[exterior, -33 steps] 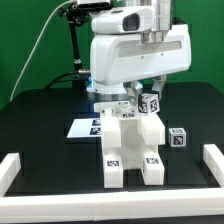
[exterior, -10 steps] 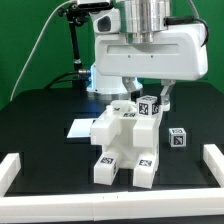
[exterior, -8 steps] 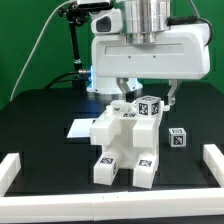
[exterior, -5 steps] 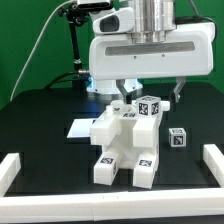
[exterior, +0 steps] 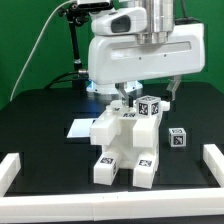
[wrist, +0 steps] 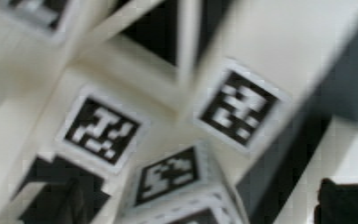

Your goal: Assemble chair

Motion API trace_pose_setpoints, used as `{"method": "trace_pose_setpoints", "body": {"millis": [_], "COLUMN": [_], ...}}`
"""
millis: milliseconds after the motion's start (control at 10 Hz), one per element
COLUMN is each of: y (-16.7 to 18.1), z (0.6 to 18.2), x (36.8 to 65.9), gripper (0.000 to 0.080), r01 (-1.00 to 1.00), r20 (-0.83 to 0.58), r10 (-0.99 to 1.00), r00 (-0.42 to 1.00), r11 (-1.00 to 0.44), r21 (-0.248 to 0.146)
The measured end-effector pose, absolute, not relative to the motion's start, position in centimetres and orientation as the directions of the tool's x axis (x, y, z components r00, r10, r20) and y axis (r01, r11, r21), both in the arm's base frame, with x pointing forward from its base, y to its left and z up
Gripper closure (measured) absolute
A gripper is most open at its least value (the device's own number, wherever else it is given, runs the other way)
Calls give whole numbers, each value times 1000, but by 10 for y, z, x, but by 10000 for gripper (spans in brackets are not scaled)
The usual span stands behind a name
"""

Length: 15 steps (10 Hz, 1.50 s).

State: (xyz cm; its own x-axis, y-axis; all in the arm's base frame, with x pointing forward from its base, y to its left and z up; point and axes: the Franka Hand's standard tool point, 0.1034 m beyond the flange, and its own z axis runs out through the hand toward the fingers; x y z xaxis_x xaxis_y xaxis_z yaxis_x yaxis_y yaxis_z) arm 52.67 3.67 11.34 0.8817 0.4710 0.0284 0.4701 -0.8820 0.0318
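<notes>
The chair (exterior: pixel 122 146) is a cluster of chunky white tagged blocks standing mid-table. A small tagged cube (exterior: pixel 150 106) sits on its upper back part. My gripper (exterior: pixel 147 95) hangs just above that cube, jaws spread wide, one finger (exterior: pixel 124 93) on each side, touching nothing. A second loose small cube (exterior: pixel 177 138) lies on the table to the exterior view's right. The wrist view shows tagged white chair faces (wrist: pixel 243 105) close up, and the tagged cube (wrist: pixel 167 175) between the dark fingers (wrist: pixel 60 195) of my gripper (wrist: pixel 202 205).
The marker board (exterior: pixel 78 128) lies flat behind the chair on the exterior view's left. A white border rail (exterior: pixel 110 206) runs along the front and up both sides of the black table. A black stand with cables (exterior: pixel 72 45) rises at the back.
The chair has turned and shifted toward the exterior view's left since the earliest frame. Within the last second my jaws spread apart, away from the small cube on top of the chair.
</notes>
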Motion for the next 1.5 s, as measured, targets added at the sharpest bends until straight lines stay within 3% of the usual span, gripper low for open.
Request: {"method": "trace_pose_setpoints", "body": {"millis": [200, 300, 400, 500, 600, 1100, 1500], "y": [36, 36, 36, 36, 36, 37, 41], "z": [114, 114, 113, 113, 113, 113, 114], "x": [527, 527, 527, 527, 527, 527, 528], "gripper": [150, 237, 374, 374, 515, 515, 515], "r01": [474, 472, 436, 356, 305, -51, -406], "r20": [30, 30, 31, 34, 35, 42, 47], "r10": [475, 473, 437, 356, 306, -51, -406], "r00": [880, 880, 899, 934, 951, 998, 913], "r11": [-880, -881, -899, -934, -952, -999, -914], "r21": [32, 32, 31, 27, 25, 8, -17]}}
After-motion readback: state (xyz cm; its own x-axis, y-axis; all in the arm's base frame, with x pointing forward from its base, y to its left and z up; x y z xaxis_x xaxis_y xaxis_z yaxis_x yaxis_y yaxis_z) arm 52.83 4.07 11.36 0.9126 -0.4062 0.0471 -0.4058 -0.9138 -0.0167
